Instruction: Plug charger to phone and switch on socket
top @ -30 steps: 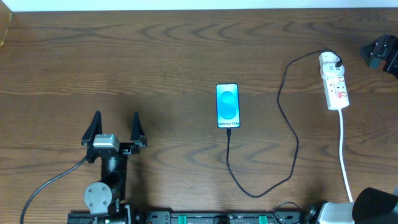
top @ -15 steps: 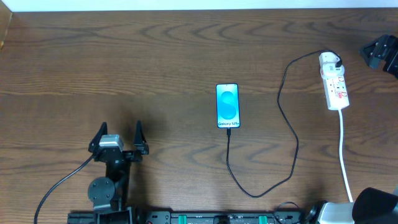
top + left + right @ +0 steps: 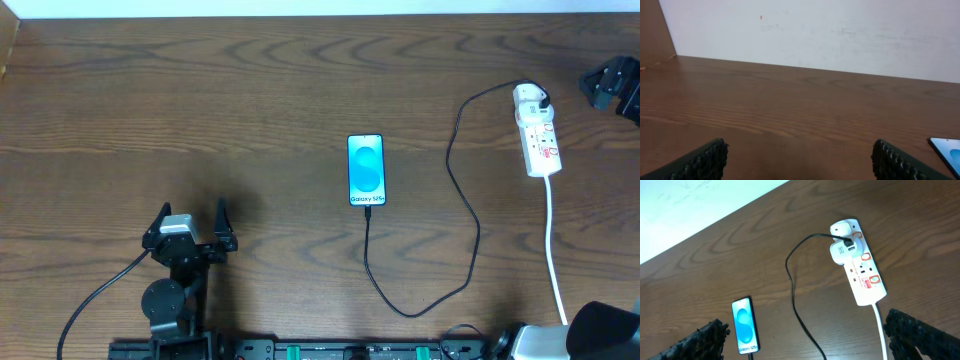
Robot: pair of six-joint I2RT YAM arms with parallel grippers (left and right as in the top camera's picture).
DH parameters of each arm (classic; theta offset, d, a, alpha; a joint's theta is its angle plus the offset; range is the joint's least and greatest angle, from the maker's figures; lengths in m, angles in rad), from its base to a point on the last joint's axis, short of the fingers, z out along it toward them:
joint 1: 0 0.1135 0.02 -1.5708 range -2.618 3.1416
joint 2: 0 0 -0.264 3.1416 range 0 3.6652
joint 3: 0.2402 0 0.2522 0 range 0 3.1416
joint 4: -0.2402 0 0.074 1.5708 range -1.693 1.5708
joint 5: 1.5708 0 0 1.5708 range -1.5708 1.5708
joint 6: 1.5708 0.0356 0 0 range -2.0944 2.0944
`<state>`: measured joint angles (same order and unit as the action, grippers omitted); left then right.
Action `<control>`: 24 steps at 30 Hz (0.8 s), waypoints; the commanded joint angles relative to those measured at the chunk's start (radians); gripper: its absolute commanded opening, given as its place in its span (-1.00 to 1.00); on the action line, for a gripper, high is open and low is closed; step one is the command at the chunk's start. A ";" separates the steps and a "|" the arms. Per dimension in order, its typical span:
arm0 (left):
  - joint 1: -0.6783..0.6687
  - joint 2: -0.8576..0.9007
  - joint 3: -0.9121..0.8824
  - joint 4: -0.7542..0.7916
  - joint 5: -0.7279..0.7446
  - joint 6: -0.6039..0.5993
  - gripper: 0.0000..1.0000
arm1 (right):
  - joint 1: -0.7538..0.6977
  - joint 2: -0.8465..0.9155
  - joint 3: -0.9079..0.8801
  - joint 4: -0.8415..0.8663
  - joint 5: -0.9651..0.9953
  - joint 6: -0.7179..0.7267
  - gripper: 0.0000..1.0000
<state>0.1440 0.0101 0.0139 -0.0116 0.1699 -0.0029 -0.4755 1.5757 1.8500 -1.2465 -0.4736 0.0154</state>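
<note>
The left hand (image 3: 190, 216) is the only thing that has changed. Over the past second it has pulled back toward its base at the near edge of the tabletop (image 3: 250, 100). It is now well apart from everything the task concerns. Its fingers stand spread with nothing between them, and its wrist view shows mostly bare wood and wall ahead, with a corner of the phone at the edge. To me that looks like an arm retiring, not one setting up a reach.

The phone (image 3: 366, 170) has not moved. It lies flat mid-table, screen up and lit blue. The charger (image 3: 477, 235) meets its near edge, and the tip appears to be seated in the port, though the overhead view is too coarse to be sure. From there the cable loops out and climbs to the socket (image 3: 538, 135) at the far right, where its plug sits in the far end.

The right hand (image 3: 807, 337) hangs above this area, fingers wide and empty, looking down on the socket. It has not shifted. Plugging in looks done, so the switch is probably what remains; I cannot tell its position from here.
</note>
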 commanded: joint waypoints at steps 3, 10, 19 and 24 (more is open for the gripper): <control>0.006 -0.009 -0.010 -0.052 -0.043 -0.002 0.84 | 0.008 -0.006 -0.001 -0.003 -0.002 0.006 0.99; 0.006 -0.009 -0.010 -0.055 -0.046 -0.025 0.84 | 0.008 -0.006 -0.001 -0.003 -0.002 0.006 0.99; -0.001 -0.009 -0.010 -0.053 -0.020 -0.066 0.84 | 0.008 -0.006 -0.001 -0.003 -0.003 0.006 0.98; -0.040 -0.009 -0.010 -0.053 -0.021 -0.065 0.84 | 0.008 -0.006 -0.001 -0.003 -0.002 0.006 0.99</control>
<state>0.1211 0.0101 0.0181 -0.0223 0.1284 -0.0544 -0.4755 1.5757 1.8500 -1.2465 -0.4736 0.0158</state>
